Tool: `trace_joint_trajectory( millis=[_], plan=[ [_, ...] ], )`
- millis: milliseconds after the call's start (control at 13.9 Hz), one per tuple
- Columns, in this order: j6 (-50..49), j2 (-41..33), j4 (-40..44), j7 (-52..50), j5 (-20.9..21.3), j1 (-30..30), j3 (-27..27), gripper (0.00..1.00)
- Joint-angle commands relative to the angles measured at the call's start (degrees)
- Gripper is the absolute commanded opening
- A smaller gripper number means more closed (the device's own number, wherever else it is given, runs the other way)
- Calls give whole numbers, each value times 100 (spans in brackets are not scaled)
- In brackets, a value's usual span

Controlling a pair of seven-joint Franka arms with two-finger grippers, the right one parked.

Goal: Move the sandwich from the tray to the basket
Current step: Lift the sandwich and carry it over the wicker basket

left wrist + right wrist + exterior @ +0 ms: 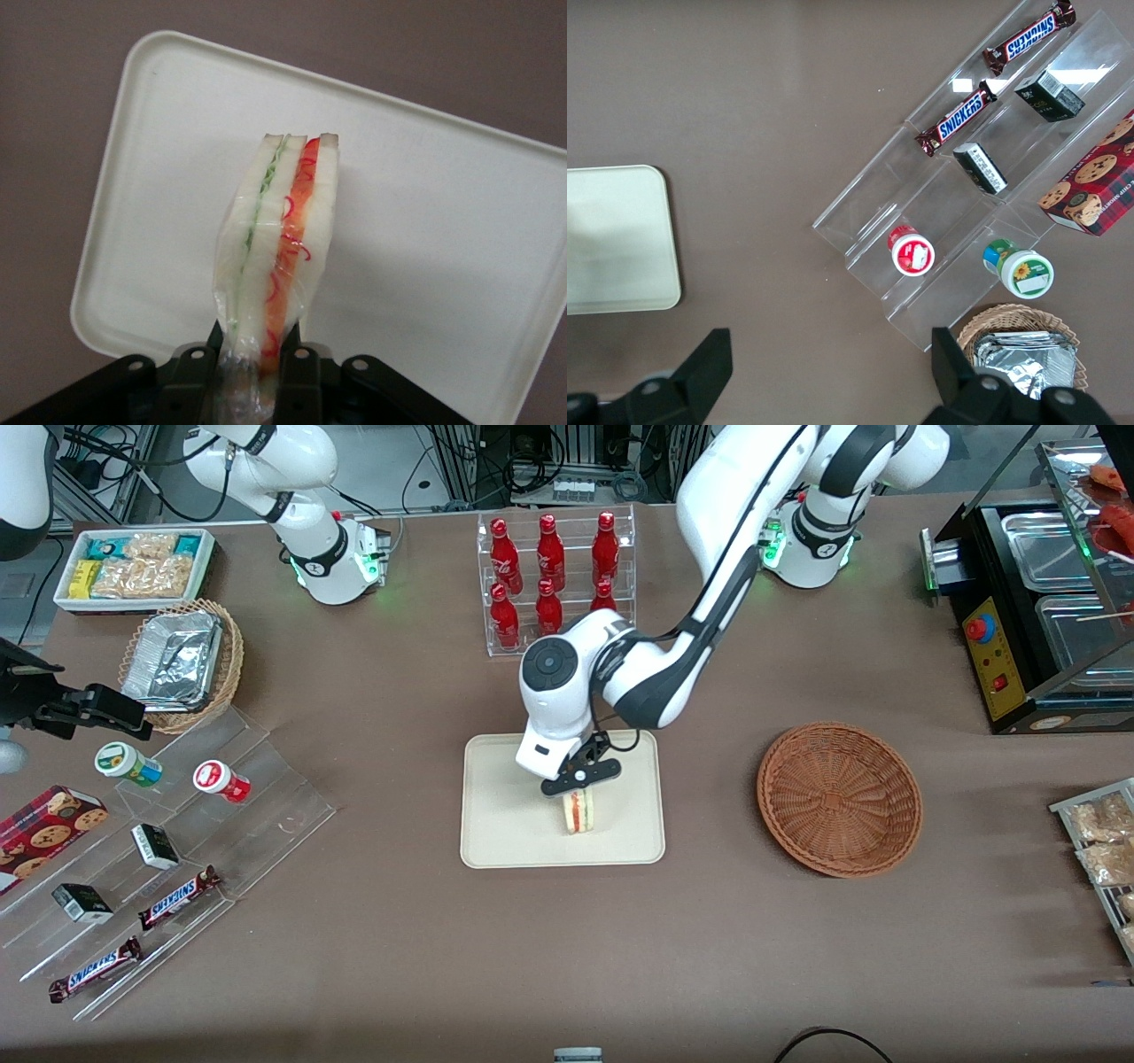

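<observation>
In the front view my gripper is over the cream tray, pointing down. The wrapped sandwich shows just below its fingers, upright, with its upper part hidden by them. In the left wrist view the gripper is shut on the sandwich, one finger against each side of the wrapped end; white bread, green and orange-red filling show. The tray lies under it. A round brown wicker basket stands beside the tray, toward the working arm's end of the table.
A clear rack of red bottles stands farther from the front camera than the tray. The black oven and a container of wrapped food are at the working arm's end. Toward the parked arm's end is a clear stepped shelf with snacks.
</observation>
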Motion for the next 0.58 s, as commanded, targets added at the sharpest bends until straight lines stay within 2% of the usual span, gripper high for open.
trace_joint_trajectory(
  millis=[0,289,505],
  plan=[
    [-650,-793,-176,-409,-111,351,81,0],
    [-1004,-1470,-701,-666,-137,1194,81,0],
    [-1004,-2050,-1561,-648,-50,1915,90,0]
  ],
)
